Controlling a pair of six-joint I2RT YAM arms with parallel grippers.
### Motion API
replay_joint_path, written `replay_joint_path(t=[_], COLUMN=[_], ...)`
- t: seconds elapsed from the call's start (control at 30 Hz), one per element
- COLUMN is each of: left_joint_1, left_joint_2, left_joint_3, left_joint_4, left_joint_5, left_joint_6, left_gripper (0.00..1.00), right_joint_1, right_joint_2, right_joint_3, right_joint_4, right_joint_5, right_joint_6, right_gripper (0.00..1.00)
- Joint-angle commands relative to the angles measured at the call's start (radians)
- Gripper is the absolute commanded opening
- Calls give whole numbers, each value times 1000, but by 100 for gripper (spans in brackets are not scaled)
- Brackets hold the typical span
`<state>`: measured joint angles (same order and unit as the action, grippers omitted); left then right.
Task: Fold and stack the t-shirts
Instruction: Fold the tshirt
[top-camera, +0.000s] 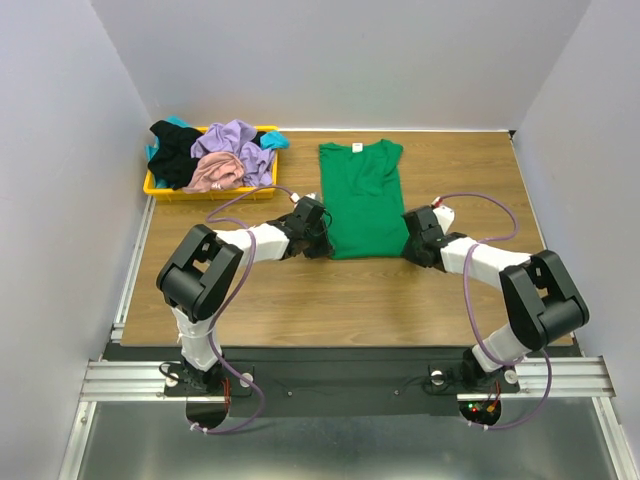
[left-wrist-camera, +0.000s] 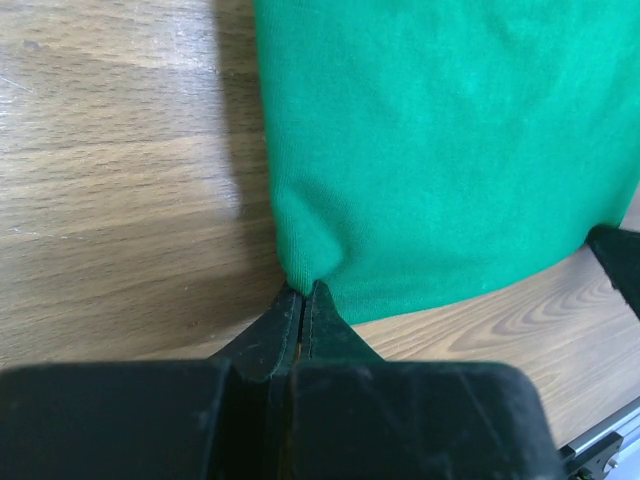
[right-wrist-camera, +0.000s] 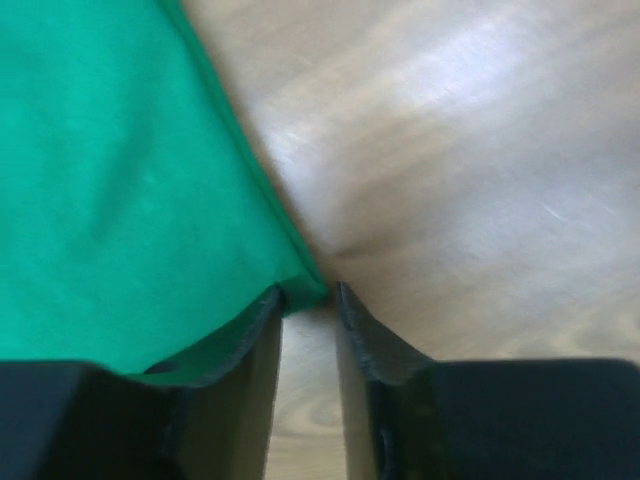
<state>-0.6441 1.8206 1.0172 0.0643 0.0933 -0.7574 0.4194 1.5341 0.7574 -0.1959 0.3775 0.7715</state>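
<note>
I've got a plain bright green tee (top-camera: 361, 200) with a white neck label (top-camera: 356, 148) on the brown wood-grain bench (top-camera: 300, 290); the yellow tray (top-camera: 165, 192) shows a lavender tee (top-camera: 238, 138), pink tee (top-camera: 216, 172), black tee (top-camera: 178, 155) and teal tee (top-camera: 268, 141); left pincer (left-wrist-camera: 302, 290) and right pincer (right-wrist-camera: 308, 292) are black

overhead view: we get bright, even, diffuse light from above; sharp across the frame.
shadows: soft and short under both arms on the surface (top-camera: 350, 300).
left wrist view: we can read the weave of the green tee (left-wrist-camera: 440, 150); pale glare on the wood to its left; dark shadow band along its left edge; left tool (left-wrist-camera: 302, 288) body blurred up close.
right wrist view: softer overall; we see broad glare washing out the wood grain at upper right; right tool (right-wrist-camera: 310, 290) slightly out of focus.
</note>
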Motion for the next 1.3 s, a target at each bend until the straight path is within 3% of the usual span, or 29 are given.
replay_joint_path(t=[0.0, 0.1, 0.27, 0.5, 0.73, 0.83, 0.97, 1.27], left_joint_1=[-2, -9, -19, -65, -222, -273, -345, -342], left_joint_2=[0, -6, -18, -81, -286, -365, -466, -563], left_joint_3=[9, 4, -9, -74, -267, -316, -313, -163], left_joint_4=[-24, -26, -23, -18, -3, -3, -11, -93], left_joint_5=[-35, -46, -38, -30, -61, -23, -53, -158], left_joint_6=[13, 15, 12, 6, -102, -131, -129, -68], left_gripper=[0, 0, 0, 0, 0, 0, 0, 0], right_joint_1=[-4, -4, -4, -4, 4, 5, 7, 5], right_joint_2=[2, -11, -55, -218, -581, -786, -932, -884], right_joint_3=[-7, -35, -76, -184, -271, -300, -276, -71], right_joint_4=[121, 171, 222, 201, -190, -295, -342, -350], right_joint_5=[18, -15, -58, -106, -149, -214, -313, -217], right_joint_6=[-37, -58, -89, -87, 0, 21, 20, -40], right_gripper=[28, 24, 0, 0, 0, 0, 1, 0])
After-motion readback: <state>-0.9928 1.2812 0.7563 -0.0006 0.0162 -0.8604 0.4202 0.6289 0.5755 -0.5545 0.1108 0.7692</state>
